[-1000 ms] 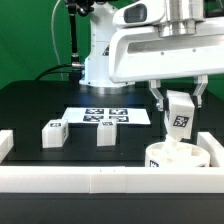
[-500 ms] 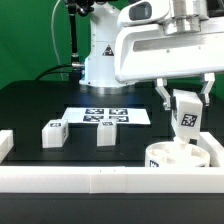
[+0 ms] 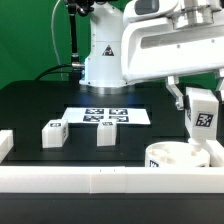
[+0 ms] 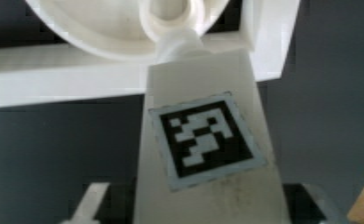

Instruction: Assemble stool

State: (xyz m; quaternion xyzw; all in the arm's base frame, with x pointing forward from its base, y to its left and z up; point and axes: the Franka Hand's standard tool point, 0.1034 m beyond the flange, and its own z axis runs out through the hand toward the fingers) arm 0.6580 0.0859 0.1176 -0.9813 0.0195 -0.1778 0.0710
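I am clamping a leg (image 3: 204, 122) upright in the gripper (image 3: 201, 100), hanging it above the seat (image 3: 178, 158) at its three-o'clock rim in the exterior view, presumably lining it up for insertion.

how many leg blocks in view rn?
3. Two white tagged block legs stand apart on the black table, near the marker board; the third leg is shut in the gripper, above the round white disc seat. Others may be hidden.

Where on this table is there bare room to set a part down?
Bare table lies on the exterior view's left of the marker board, and between the loose leg nearest the seat and that seat. Crowded: the seat's corner by the rails, where the tool grips the held leg.
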